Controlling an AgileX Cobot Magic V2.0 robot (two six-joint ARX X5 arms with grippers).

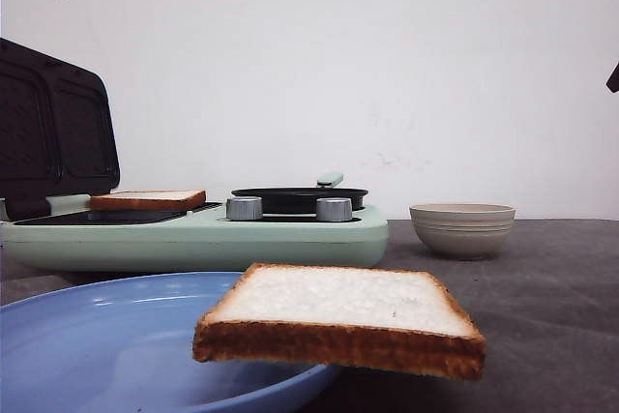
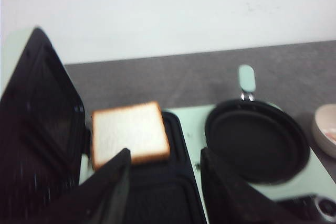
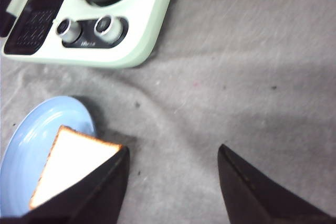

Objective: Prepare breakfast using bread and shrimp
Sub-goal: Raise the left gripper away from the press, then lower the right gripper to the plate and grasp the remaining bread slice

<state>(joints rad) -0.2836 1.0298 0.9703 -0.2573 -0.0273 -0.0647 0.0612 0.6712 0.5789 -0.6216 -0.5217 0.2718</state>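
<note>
We lower the right hand (image 3: 173,182), fingers wide & empty, just right of the bread (image 3: 71,169) overhanging the plate (image 3: 31,140) edge; left hand (image 2: 164,182) wide too.

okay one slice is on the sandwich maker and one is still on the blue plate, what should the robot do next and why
Probably lower the right gripper onto the bread slice on the blue plate. Its fingers are open and empty beside that slice, while the other slice already lies on the sandwich maker, whose lid stands open.
</note>
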